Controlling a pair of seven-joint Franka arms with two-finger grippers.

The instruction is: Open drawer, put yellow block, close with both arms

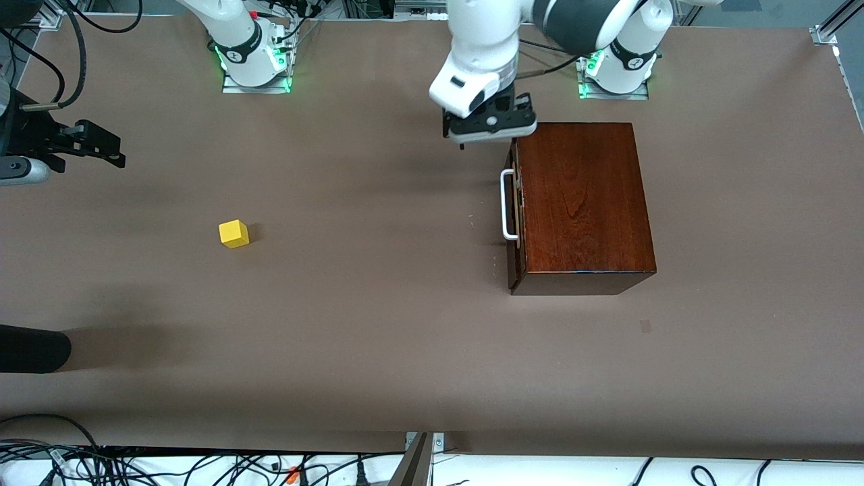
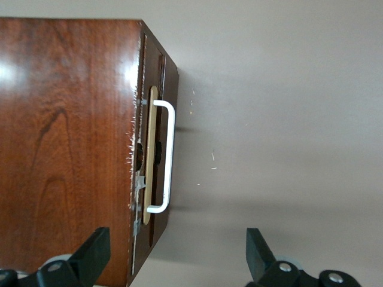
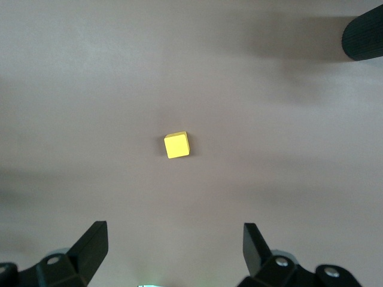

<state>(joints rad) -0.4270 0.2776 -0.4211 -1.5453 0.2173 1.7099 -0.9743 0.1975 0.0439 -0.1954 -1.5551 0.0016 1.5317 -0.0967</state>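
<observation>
The mahogany box [image 1: 584, 202] stands toward the left arm's end of the table. Its drawer [image 1: 514, 209] sits pushed in, with the white bar handle [image 1: 506, 206] facing the right arm's end. My left gripper [image 1: 491, 125] hangs open over the box's corner by the drawer front. In the left wrist view the handle [image 2: 169, 155] lies ahead of the empty left gripper [image 2: 176, 236]. The yellow block [image 1: 233, 233] lies alone on the brown table. My right gripper [image 1: 101, 145] hovers open high over the table's right-arm end, with the yellow block [image 3: 177, 144] below it in the right gripper's [image 3: 173, 230] wrist view.
A dark rounded object [image 1: 34, 347] pokes in at the table's edge at the right arm's end, nearer the front camera than the block; it also shows in the right wrist view as the dark rounded object [image 3: 364, 36]. Cables [image 1: 202, 466] run along the table's near edge.
</observation>
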